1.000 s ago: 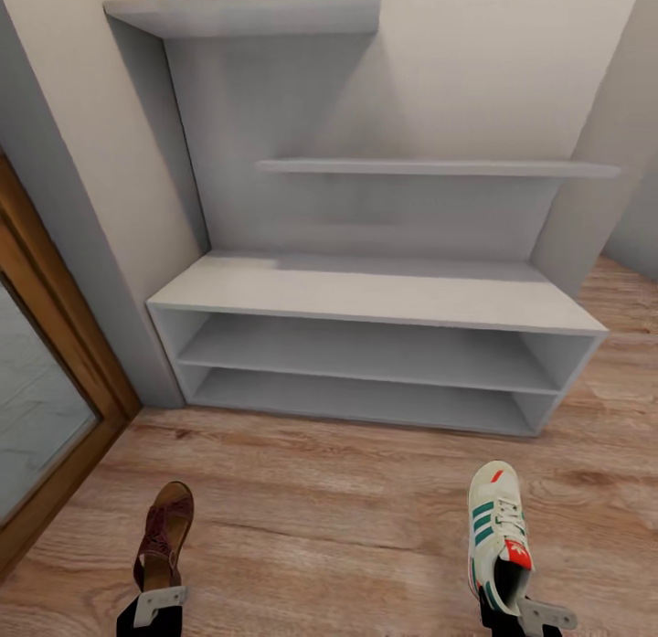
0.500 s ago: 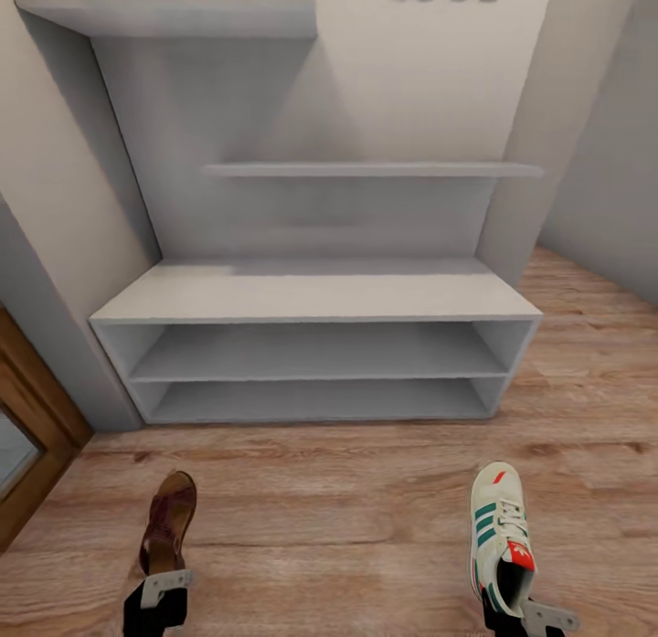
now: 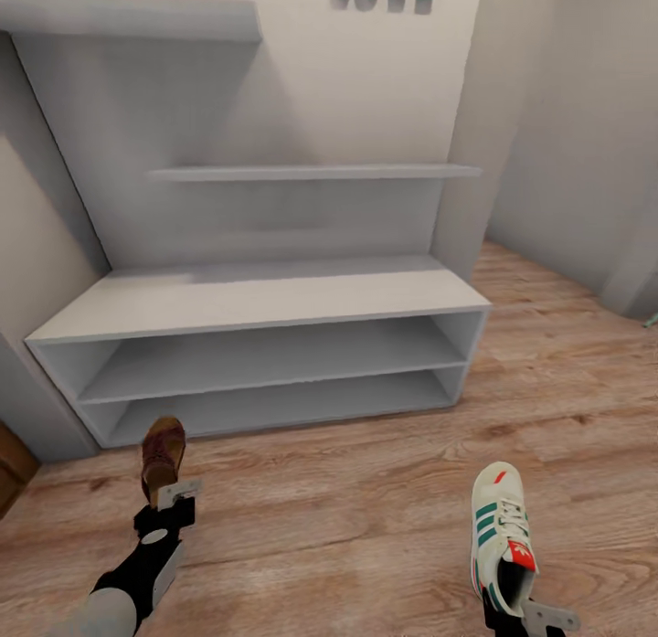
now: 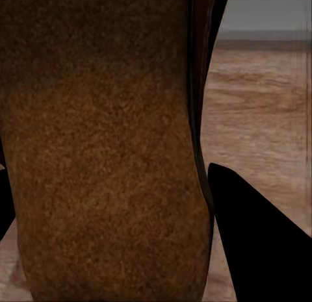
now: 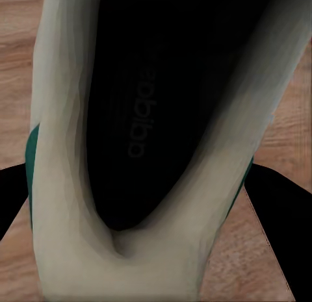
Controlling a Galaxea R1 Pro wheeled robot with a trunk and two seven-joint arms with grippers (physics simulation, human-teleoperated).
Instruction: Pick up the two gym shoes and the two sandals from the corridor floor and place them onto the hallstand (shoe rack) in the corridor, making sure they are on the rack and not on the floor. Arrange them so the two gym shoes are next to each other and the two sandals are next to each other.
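Left gripper [image 3: 170, 498] has lifted sandal [image 3: 162, 454] forward

You are seeing one sandal [image 3: 162, 452], one gym shoe [image 3: 501, 537], one hallstand [image 3: 256, 299] showing two low shoe shelves and two wall shelves, and two tools.

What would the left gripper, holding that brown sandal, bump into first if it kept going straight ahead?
Probably the hallstand: the left gripper points its sandal at the low shelves, likely the bottom one, though depth is hard to judge.
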